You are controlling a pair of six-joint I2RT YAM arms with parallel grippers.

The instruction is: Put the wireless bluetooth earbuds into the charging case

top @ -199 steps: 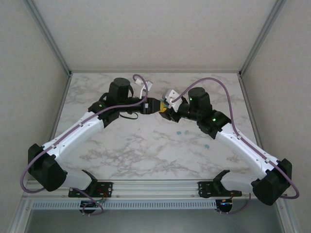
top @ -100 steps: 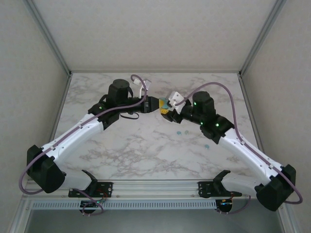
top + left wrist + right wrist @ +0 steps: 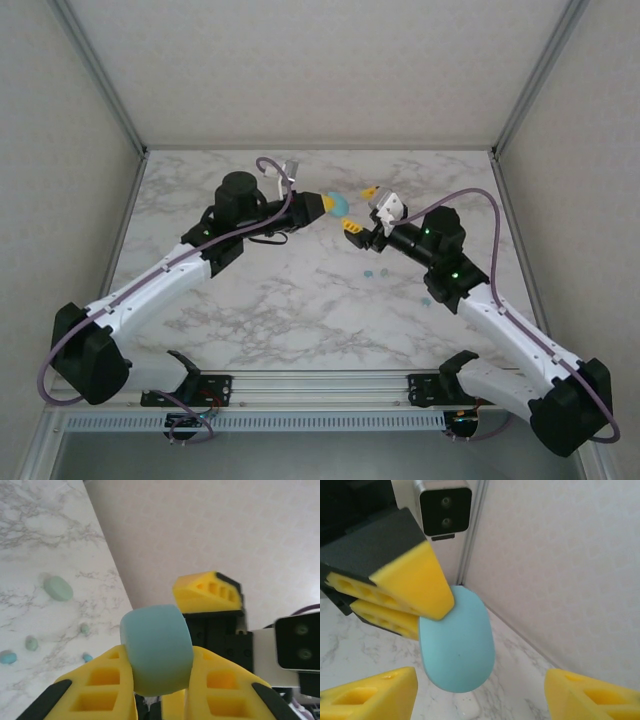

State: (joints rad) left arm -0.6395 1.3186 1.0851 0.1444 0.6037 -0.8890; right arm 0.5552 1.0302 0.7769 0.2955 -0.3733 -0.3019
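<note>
Nearest the arm bases, on the white marble-patterned table (image 3: pixel 250 310), lie the tiny light teal-blue plastic earbuds (image 3: pixel 368 272): 1 just beside the right forearm and 2 close together a little farther out, all loose and none in the case. Beyond and above them, the left gripper (image 3: pixel 323 204) is clamped on the small rounded turquoise-blue plastic charging case (image 3: pixel 338 206), holding it off the table. In the left wrist view its 2 yellow fingers (image 3: pixel 112 690) pinch the case by its sides, and the case's long axis sticks out past the fingertips toward the right arm. Whether its lid is open I cannot tell. Facing it, the right gripper (image 3: pixel 361 209) stands spread wide with nothing in it, 1 finger to each side of the case's free end and apart from it. So the buds lie below and nearer than both grippers, closest to the right arm, which looks about to close on the case and take it from the left.
</note>
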